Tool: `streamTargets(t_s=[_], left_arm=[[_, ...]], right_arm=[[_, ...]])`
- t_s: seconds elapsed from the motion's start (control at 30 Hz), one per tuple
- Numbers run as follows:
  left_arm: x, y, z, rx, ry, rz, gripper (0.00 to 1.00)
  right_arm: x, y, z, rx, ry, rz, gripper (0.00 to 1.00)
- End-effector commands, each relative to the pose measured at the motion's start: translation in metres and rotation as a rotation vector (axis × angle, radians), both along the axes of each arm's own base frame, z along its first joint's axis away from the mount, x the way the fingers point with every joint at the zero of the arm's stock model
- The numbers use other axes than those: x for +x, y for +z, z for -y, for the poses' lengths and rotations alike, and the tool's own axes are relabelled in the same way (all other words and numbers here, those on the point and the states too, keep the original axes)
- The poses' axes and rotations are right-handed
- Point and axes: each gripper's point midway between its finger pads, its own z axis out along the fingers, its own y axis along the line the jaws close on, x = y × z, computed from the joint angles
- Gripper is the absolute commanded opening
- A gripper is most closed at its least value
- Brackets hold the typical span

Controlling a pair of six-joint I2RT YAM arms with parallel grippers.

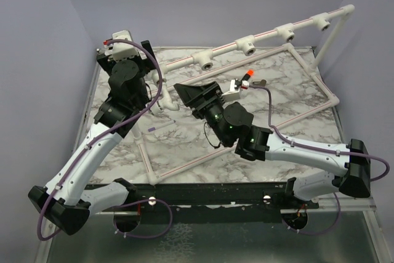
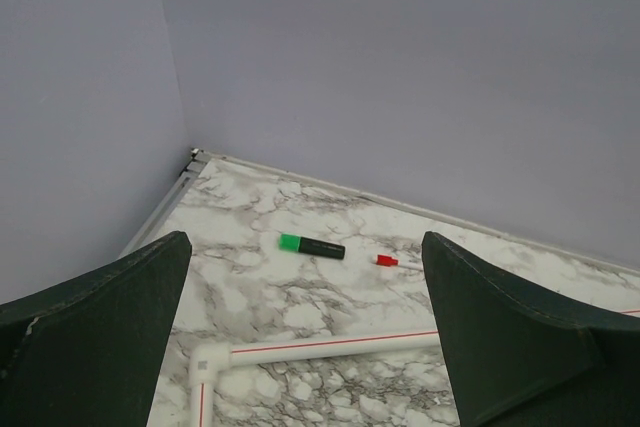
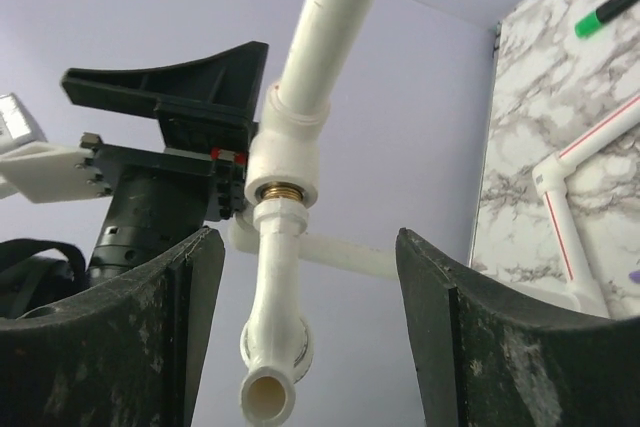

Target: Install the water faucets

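Now we see both pincers gaping and the faucet hanging from the leftmost pipe socket.
Our right pincer [image 3: 308, 237] stands wide open with nothing gripped; the white faucet hanging from a brass-threaded socket [image 3: 285, 162] shows between its fingers, though we cannot tell whether it sits within them or beyond. Our left pincer [image 2: 306, 235] is open and empty too, aimed at the far left corner, where a green-capped marker [image 2: 312, 245] and a small red cap [image 2: 386, 260] lie on the marble. A small grey-brown object lies on the counter [image 1: 184, 143] right of centre, just behind our right wrist, beside a stick [image 1: 248, 74] with an orange tip, apart from both pincers.
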Motion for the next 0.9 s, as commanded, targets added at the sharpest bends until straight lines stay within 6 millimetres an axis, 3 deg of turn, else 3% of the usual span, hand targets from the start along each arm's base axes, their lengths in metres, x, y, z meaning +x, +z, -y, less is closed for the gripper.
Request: streamTargets(t_s=[0.0,0.37,0.6,0.87], left_arm=[[-0.001,-0.071,-0.003,0.108,0.028,-0.244,0.99],[0.005,-0.06,0.002,0.099,0.001,-0.247,0.99],[0.006,-0.05,0.01,0.093,-0.059,-0.263,0.99],[0.006,-0.031,-0.006,0.116,-0.005,-0.252,0.99]], right_arm=[[-0.005,0.033,0.02,-0.074,-0.022,0.175,0.74],[-0.023,0.065,0.056,-0.573,-0.037,0.654,0.75],[-0.033,0.064,0.053,-0.972,0.024,1.002,0.79],[-0.054,0.051,0.044,-1.309,0.137,1.463,0.84]])
